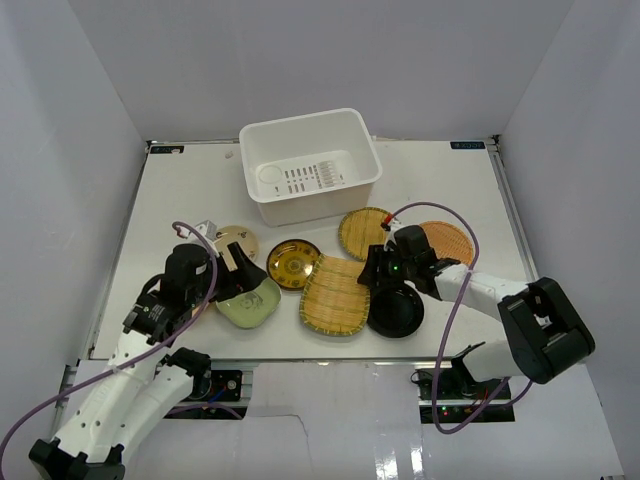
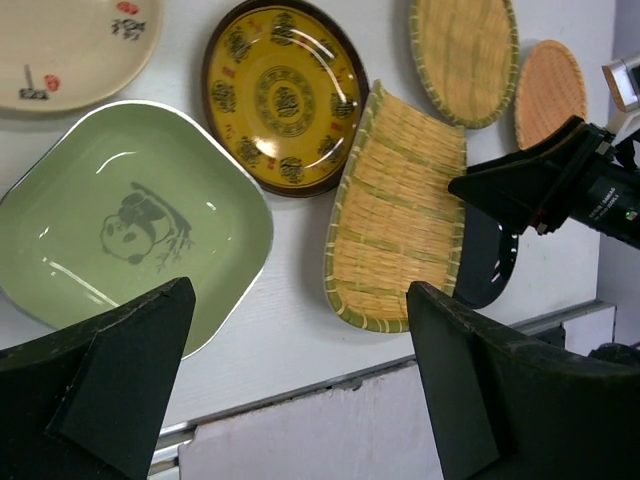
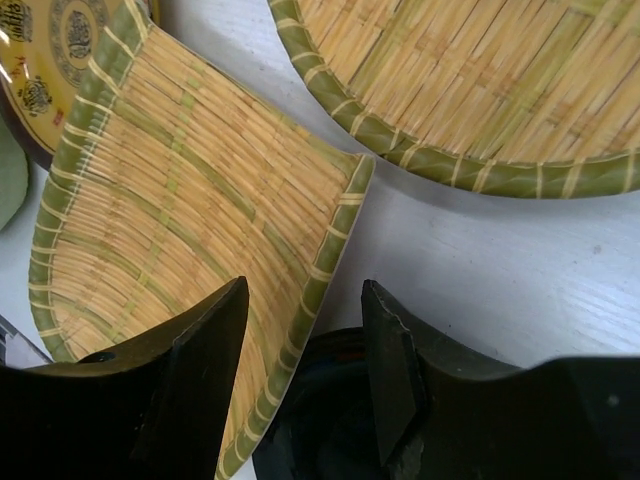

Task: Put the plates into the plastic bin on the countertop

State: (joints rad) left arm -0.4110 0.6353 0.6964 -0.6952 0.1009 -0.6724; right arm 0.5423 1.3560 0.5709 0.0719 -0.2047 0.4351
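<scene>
The plates (image 1: pixel 293 264) lay in a loose row across the near half of the surface (image 1: pixel 190 190). None was in the plastic bin (image 1: pixel 318 204), which stood at the far middle, apart from them. From the left came a beige plate (image 2: pixel 70 45) and, just nearer, a pale green plate (image 2: pixel 130 225). Next were a gold patterned plate (image 2: pixel 285 95) and a rectangular bamboo tray (image 3: pixel 180 210), with an oval bamboo tray (image 3: pixel 470 80) beyond it. A black plate (image 1: pixel 398 314) and an orange woven plate (image 1: pixel 450 240) lay at the right.

The left wrist view best showed the panda drawn in the green plate and the red and black marks on the beige one. Only the overhead view took in the bin and its slotted bottom. The right wrist view showed, close up, the rectangular tray's right edge lying over the black plate.

The right end effector (image 3: pixel 303 300) stood partly open, its fingers astride that edge, gripping nothing. The left end effector (image 2: pixel 300 290) was spread wide and held nothing. It hovered above the near side of the green plate and the bare surface beside it.
</scene>
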